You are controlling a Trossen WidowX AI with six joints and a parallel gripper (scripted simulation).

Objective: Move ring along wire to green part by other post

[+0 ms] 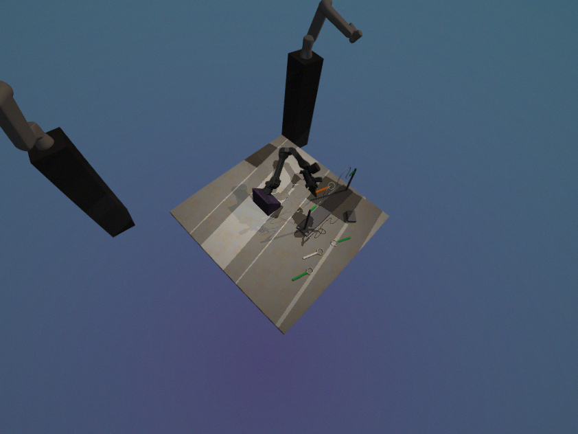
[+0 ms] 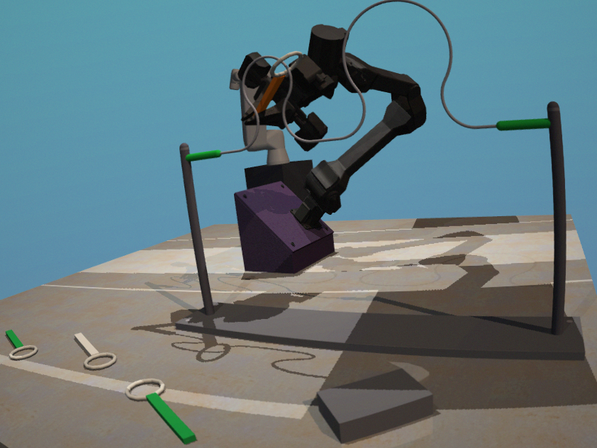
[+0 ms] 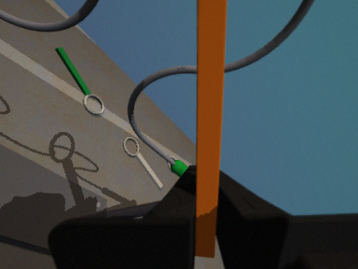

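My gripper (image 1: 315, 191) (image 2: 250, 117) (image 3: 200, 172) is shut on the orange handle (image 1: 322, 189) (image 2: 269, 93) (image 3: 210, 106), high above the table. The pale ring (image 2: 291, 53) is at the handle's upper end, by the right side of the wire's smaller hump in the exterior view; the wire appears to run through it, but contact is hard to tell. The ring is outside the wrist view. The thin grey wire (image 2: 364, 105) (image 3: 130, 106) joins the left green part (image 2: 203, 155) and right green part (image 2: 523, 124), on the left post (image 2: 196, 231) and right post (image 2: 558, 217).
The posts stand on a grey base (image 2: 337, 332). A grey block (image 1: 351, 215) (image 2: 376, 410) lies in front. Loose rings with two green handles (image 2: 171, 418) (image 2: 13, 338) and one white handle (image 2: 86, 344) lie front left. Behind stands the arm's purple mount (image 1: 266, 201) (image 2: 269, 217).
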